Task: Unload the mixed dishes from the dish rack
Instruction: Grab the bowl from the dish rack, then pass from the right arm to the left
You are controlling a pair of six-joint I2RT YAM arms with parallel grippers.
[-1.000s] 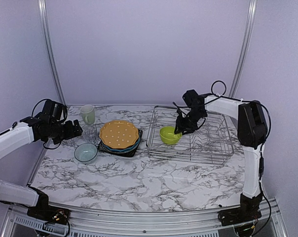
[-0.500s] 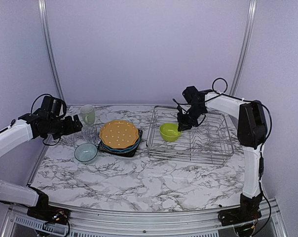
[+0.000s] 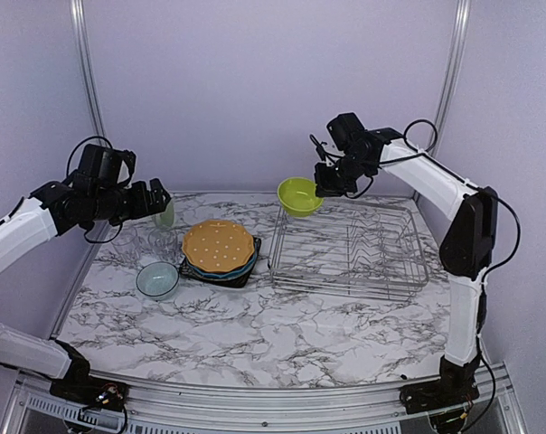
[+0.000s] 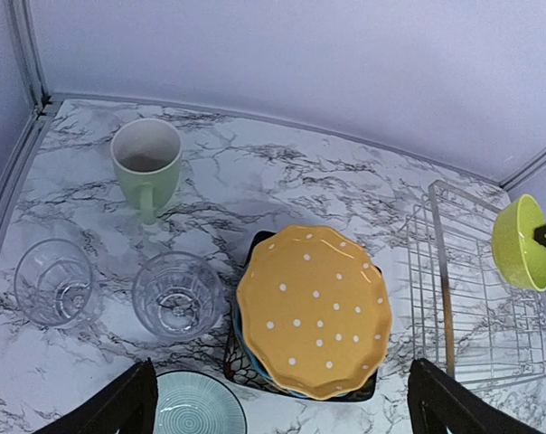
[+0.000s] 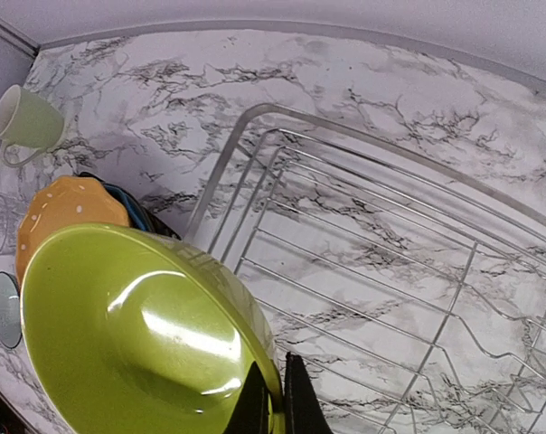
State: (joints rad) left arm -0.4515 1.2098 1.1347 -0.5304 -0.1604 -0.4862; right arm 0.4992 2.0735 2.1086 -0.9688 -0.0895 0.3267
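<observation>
— Where is there open room on the counter?
— Across the near half, right up to the front edge. The dish rack sits toward the back right corner. The stack of plates lies just left of it, the orange dotted one on top.
— And the lime bowl?
— In the air above the rack's back left corner, tilted. The right gripper pinches its rim, fingers pressed tight on it.
— The left gripper?
— Spread wide, touching nothing, above the mug and glasses near the back left corner.
</observation>
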